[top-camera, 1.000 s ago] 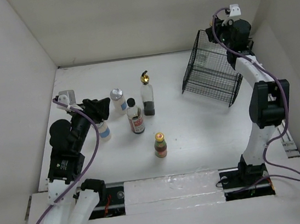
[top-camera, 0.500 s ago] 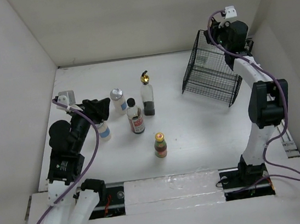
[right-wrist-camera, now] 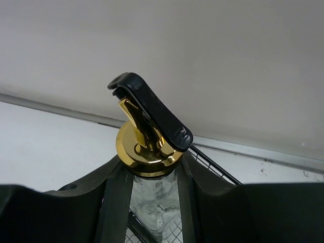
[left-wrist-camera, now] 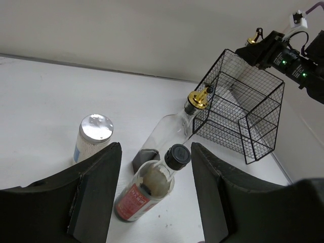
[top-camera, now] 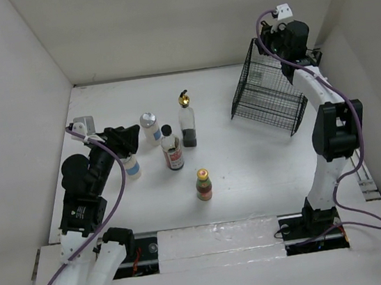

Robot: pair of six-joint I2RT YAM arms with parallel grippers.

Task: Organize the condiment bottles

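Small yellow-capped bottle (top-camera: 204, 184): standing alone on the worktop (top-camera: 248, 156), nearest the arm bases, waiting to be sorted.
White blue-labelled bottle (top-camera: 132, 167): standing just beside the left end effector, which is partly hiding it in the top view.
Left end effector (left-wrist-camera: 155, 149): hanging with its fingers spread wide, gripping nothing and facing the bottle cluster.
Dark black-capped bottle (left-wrist-camera: 150, 190): standing in line with that gap, apart from both fingers.
Silver-lidded white bottle (left-wrist-camera: 94, 135): standing near the dark one, untouched.
Tall clear bottle (left-wrist-camera: 167, 132): standing on the worktop behind the dark one, its gold pourer on top.
Black wire basket (top-camera: 268, 93): sitting at the far right, showing no bottle inside.
Right end effector (right-wrist-camera: 152, 172): clamping the neck of the second tall clear bottle (right-wrist-camera: 154, 202), holding it above the basket's far top edge.
Progress: judging by this, one bottle is being delivered and five are waiting.
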